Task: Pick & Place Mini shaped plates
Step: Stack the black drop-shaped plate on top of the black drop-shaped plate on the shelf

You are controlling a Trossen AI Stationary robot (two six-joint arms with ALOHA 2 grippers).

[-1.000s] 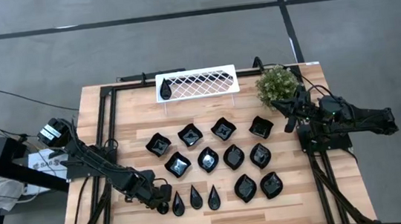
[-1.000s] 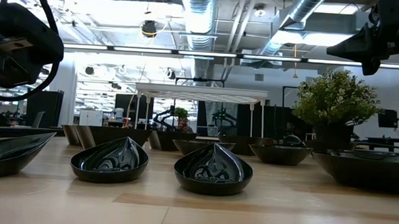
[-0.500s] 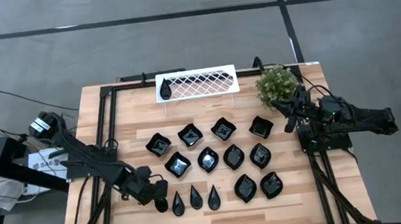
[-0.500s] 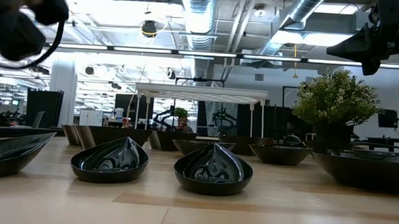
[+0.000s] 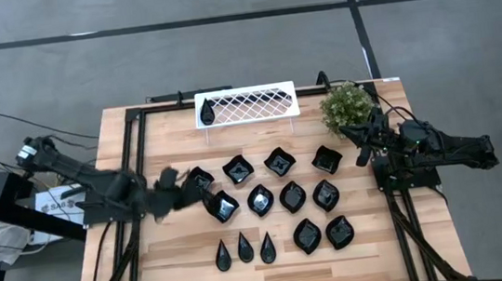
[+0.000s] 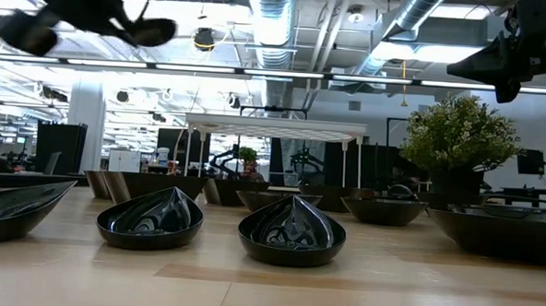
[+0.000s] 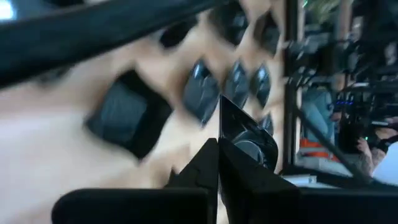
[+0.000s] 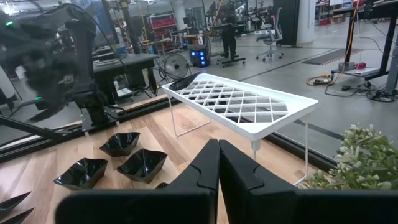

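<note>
Lifted clear of the front-left corner of the pale wooden table [image 5: 162, 136] within the last second and swung inward: left claw [image 5: 173, 184], blurred mid-travel, clamped tight on what looks like a glossy black teardrop-shaped mini plate [image 7: 245, 134], pinched by its edge at the fingertips. Left behind it, near the front edge and unmoved, a row of three more narrow black teardrop plates [image 5: 244, 247]. Pick apparently done; carry and set-down still to come. Well ahead of the claw, at the far edge, a white lattice wire rack [image 5: 247, 104] on thin legs, already bearing one black teardrop dish [image 5: 206, 113] at its left end, so judged the likely destination. Directly under and just beyond the claw, a wavy-edged square black plate [image 5: 198, 181], first of the glossy black square and leaf-shaped plates [image 5: 260, 199] spread in rows across the middle; height needed over these, and over the rack's raised rim. Far across the table, beside a small bushy green plant [image 5: 346, 104], right claw [image 5: 362, 154] parked above the surface, fingers pressed together, holding nothing, same as a second ago.
</note>
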